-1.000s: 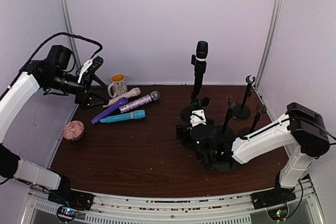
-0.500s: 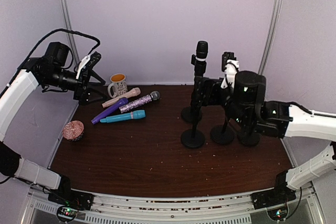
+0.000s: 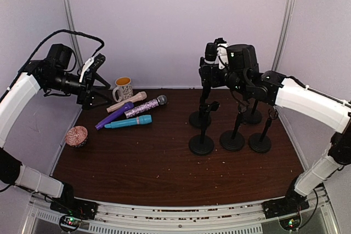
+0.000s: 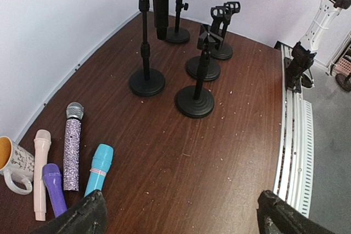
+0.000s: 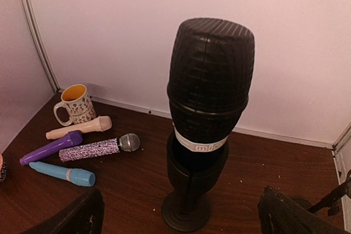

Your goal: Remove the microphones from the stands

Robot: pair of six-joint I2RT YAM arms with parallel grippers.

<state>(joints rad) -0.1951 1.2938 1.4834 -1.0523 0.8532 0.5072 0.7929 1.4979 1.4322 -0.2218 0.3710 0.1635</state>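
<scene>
Black, with a mesh head and a white band round its neck, the microphone [image 5: 211, 80] stood upright in the clip of its stand [image 3: 194, 119]. The stand was at the back of the brown wooden table [image 3: 137, 173], close to the rear wall.

The right hand [image 3: 213, 75] was held high, just beside the microphone at about the level of the clip. Its fingers [image 5: 82, 217] were spread wide. In the right wrist view they showed only at the lower corners, with the microphone centred ahead of them, and no contact could be seen. Four shorter stands [image 3: 232, 140] were grouped near the tall one, to its front and right.

The left hand [image 3: 97, 83] hung raised over the table's rear left corner, well apart from the stand, its fingers likewise spread and gripping nothing. Beneath it stood a patterned mug [image 3: 123, 87]. Four loose microphones lay side by side next to the mug: a cream one [image 3: 127, 101], a purple one [image 3: 114, 115], a glittery one [image 3: 145, 106] with a silver head, and a teal one [image 3: 129, 122]. A pink round thing [image 3: 76, 136] sat near the table's left edge.
</scene>
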